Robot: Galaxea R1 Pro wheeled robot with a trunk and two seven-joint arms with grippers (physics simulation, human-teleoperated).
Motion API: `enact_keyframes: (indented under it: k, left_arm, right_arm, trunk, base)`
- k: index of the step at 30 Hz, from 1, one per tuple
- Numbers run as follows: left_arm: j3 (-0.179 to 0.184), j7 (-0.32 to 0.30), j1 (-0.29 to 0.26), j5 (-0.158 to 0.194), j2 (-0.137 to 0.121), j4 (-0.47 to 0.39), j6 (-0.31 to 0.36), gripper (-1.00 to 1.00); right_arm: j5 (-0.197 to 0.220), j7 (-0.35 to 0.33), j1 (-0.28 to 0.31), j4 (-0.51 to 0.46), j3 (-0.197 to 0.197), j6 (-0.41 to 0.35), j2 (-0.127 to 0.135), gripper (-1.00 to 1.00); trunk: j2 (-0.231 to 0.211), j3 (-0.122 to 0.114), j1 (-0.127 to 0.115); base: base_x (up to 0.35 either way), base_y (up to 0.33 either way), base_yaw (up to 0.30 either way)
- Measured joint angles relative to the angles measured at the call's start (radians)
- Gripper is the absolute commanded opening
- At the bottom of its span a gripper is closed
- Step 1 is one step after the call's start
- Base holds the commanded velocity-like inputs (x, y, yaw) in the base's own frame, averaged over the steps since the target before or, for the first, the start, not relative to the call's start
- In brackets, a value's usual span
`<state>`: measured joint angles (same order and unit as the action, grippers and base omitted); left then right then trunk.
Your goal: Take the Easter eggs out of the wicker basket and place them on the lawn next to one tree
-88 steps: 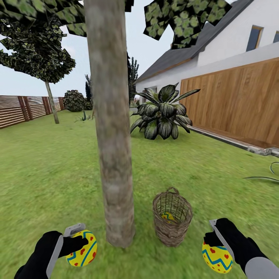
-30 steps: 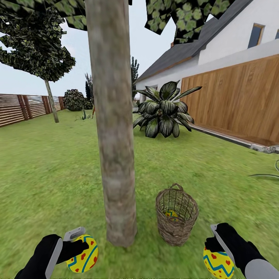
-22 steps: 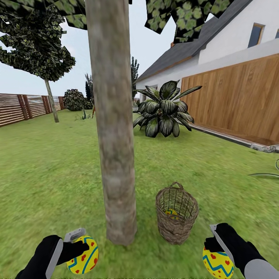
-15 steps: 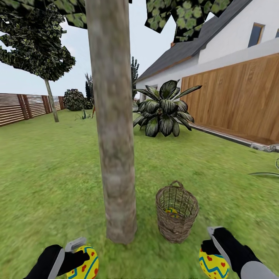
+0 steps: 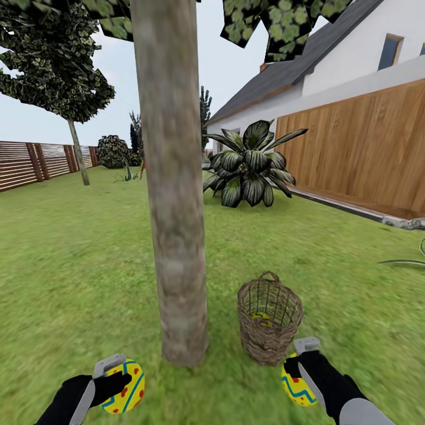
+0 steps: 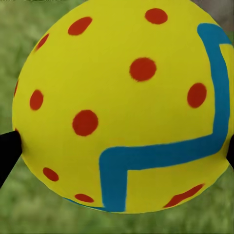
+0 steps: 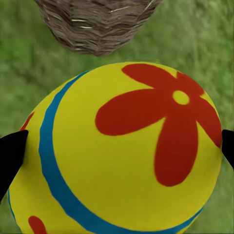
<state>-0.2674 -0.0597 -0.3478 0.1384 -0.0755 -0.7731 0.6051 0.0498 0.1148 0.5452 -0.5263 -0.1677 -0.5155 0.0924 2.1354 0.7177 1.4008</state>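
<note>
Gripping one Easter egg [image 5: 124,388] each [image 5: 295,383], both arms' fingers [image 5: 112,383] clenched, basket [image 5: 268,319] beside tree [image 5: 174,236].

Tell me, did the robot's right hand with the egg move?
Yes. The right gripper with its egg moved inward, closer to the wicker basket.
</note>
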Motion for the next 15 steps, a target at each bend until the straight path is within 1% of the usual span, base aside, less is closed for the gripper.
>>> enact_keyframes:
  k: [2,3,4,5,6,8,11,15]
  left_arm:
    - [0.0,0.001,-0.004,-0.003,-0.001,0.008,-0.014,-1.0]
    - [0.0,0.002,-0.006,-0.004,-0.002,0.018,-0.055,-1.0]
    - [0.0,0.004,-0.007,-0.005,-0.002,0.047,-0.124,-1.0]
    - [0.0,0.005,-0.008,-0.005,-0.001,0.08,-0.171,-1.0]
    - [0.001,0.006,-0.009,-0.005,-0.001,0.094,-0.186,-1.0]
    - [0.001,0.006,-0.009,-0.005,-0.002,0.103,-0.188,-1.0]
    - [0.001,0.006,-0.024,-0.003,-0.003,0.105,-0.151,-1.0]
    - [0.002,0.006,-0.029,-0.004,-0.008,0.106,-0.145,-1.0]
  right_arm:
    - [0.0,0.0,0.0,0.002,0.0,0.012,-0.001,-1.0]
    - [0.0,0.0,0.0,0.004,0.0,0.014,-0.003,-1.0]
    - [0.0,0.0,0.0,0.005,0.0,0.015,-0.005,-1.0]
    - [0.0,0.0,0.0,0.006,0.0,0.016,-0.008,-1.0]
    - [0.0,0.0,0.0,0.007,0.0,0.017,-0.008,-1.0]
    - [0.0,0.0,0.0,0.008,0.0,0.018,-0.008,-1.0]
    - [0.0,0.0,0.0,0.009,-0.001,0.018,-0.011,-1.0]
    - [0.001,0.001,0.0,0.024,-0.001,0.019,-0.021,-1.0]
  trunk:
    - [0.014,0.006,0.008]
    - [0.021,0.009,0.012]
    - [0.028,0.013,0.015]
    - [0.035,0.016,0.019]
    - [0.042,0.019,0.023]
    - [0.056,0.025,0.031]
    - [0.077,0.034,0.042]
    - [0.105,0.047,0.058]
  base:
    - [0.0,0.0,0.0]
    - [0.0,0.0,0.0]
    - [0.0,0.0,0.0]
    - [0.0,0.0,0.0]
    - [0.0,0.0,0.0]
    - [0.0,0.0,0.0]
    - [0.0,0.0,0.0]
    - [0.0,0.0,0.0]
